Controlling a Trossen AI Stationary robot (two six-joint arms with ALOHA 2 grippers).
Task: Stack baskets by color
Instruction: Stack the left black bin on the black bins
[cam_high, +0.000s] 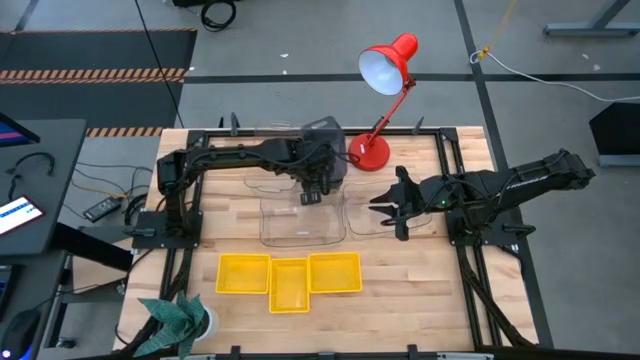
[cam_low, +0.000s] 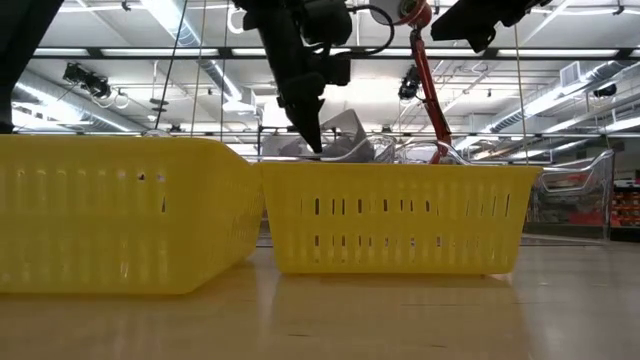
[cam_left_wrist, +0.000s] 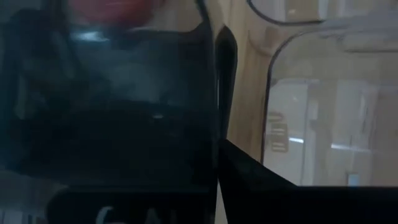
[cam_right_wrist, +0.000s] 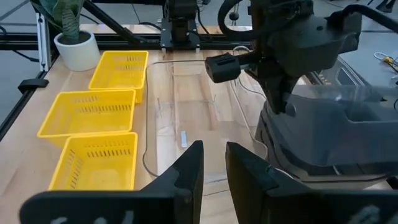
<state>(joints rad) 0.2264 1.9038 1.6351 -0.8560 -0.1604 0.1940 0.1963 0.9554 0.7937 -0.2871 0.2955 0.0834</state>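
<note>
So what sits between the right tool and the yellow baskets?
In the high view, clear plastic containers separate the right tool from the yellow baskets.

Both arms are matte black all over, built of chunky jointed segments on dark frame mounts. The left arm (cam_high: 240, 158) shows a thick rounded wrist block with black cables looping off it. The right arm (cam_high: 510, 182) is angular and tapers toward black, wedge-shaped fingers (cam_right_wrist: 186, 171) with flat, smooth faces.
</note>
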